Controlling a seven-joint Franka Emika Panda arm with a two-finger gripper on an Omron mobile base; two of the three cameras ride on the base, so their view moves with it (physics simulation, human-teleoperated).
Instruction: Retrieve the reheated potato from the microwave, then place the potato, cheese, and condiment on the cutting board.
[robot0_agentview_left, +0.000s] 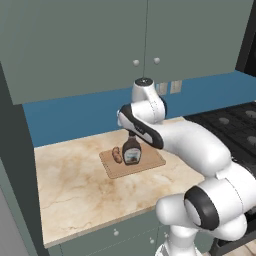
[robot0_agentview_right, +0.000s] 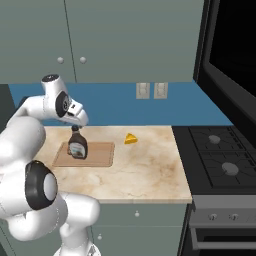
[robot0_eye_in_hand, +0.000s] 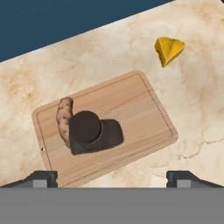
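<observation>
— Brown squat bottle with the black cap and white-and-red label (robot0_agentview_left: 132, 151), where is it?

— Upright on the light wooden cutting board (robot0_eye_in_hand: 144, 113), touching the small tan-brown oval potato (robot0_eye_in_hand: 64, 118) on its left.

— And the end effector (robot0_eye_in_hand: 111, 177)?

— Right above the bottle, fingertips (robot0_eye_in_hand: 41, 178) spread wide, holding nothing.

— The cheese?

— That bright yellow wedge (robot0_agentview_right: 131, 138) lies on the beige marble worktop (robot0_agentview_left: 75, 185), right of the board, well apart from it.

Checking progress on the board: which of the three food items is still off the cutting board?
The cheese, a yellow wedge alone on the marble counter. The potato and condiment already sit on the cutting board.
</observation>
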